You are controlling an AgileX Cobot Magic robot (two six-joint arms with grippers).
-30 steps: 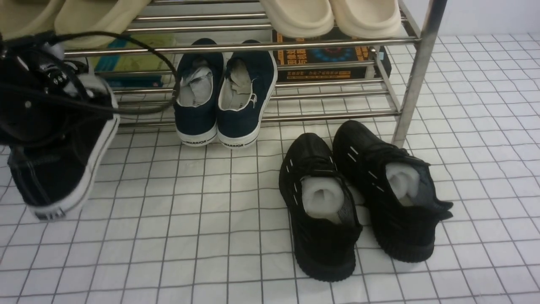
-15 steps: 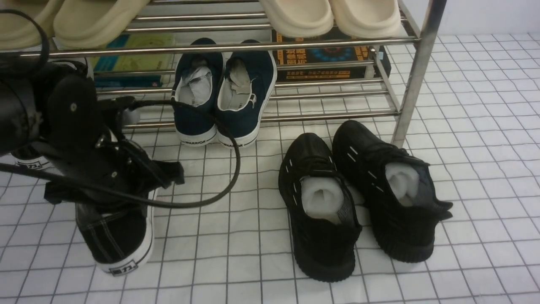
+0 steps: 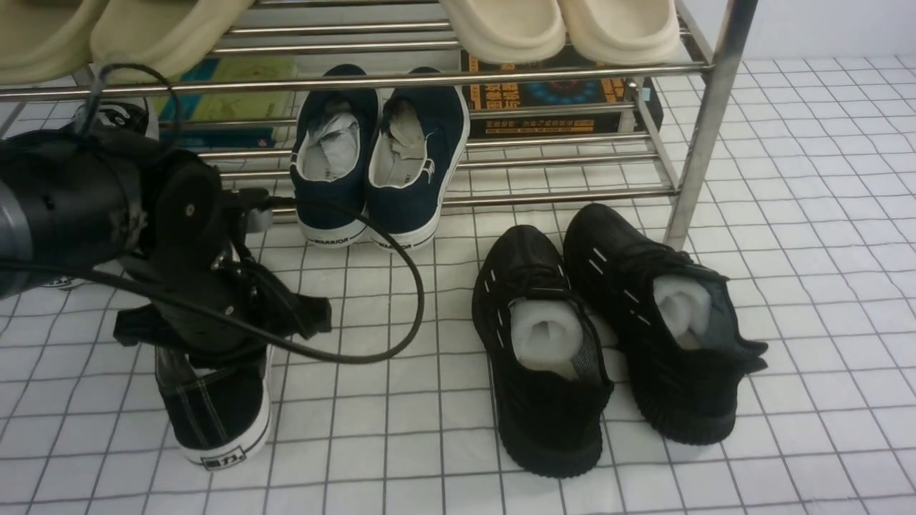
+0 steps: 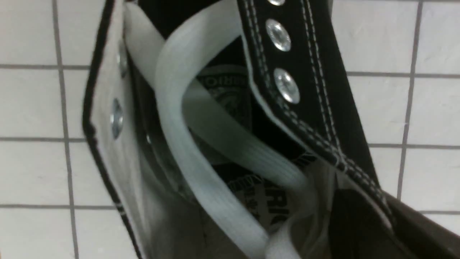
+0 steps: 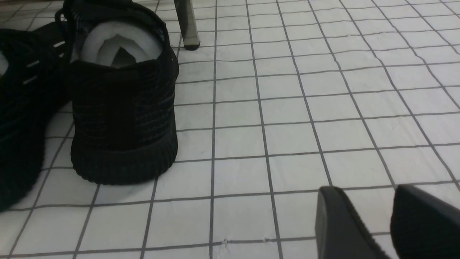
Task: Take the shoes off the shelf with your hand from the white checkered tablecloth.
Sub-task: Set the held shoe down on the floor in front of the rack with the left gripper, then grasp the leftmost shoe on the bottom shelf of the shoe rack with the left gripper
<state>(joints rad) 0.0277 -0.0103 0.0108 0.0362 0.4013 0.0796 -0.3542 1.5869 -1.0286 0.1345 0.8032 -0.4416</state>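
Observation:
My left gripper is shut on the side wall of one black canvas sneaker and holds it heel toward the camera, low over or on the white checkered tablecloth, in front of the chrome shelf. The left wrist view shows the sneaker's white laces and metal eyelets, with one finger inside the shoe and one outside. A bit of the second sneaker shows behind my left arm. My right gripper is open and empty, low over the cloth.
A navy WARRIOR pair sits on the lower tier. A black knit pair stands on the cloth by the rack's right post. Beige slippers lie on the upper tier, with books behind.
My left arm has carried the black canvas sneaker from high at the far left down and to the right, to the cloth in front of the rack. The right side has not moved.

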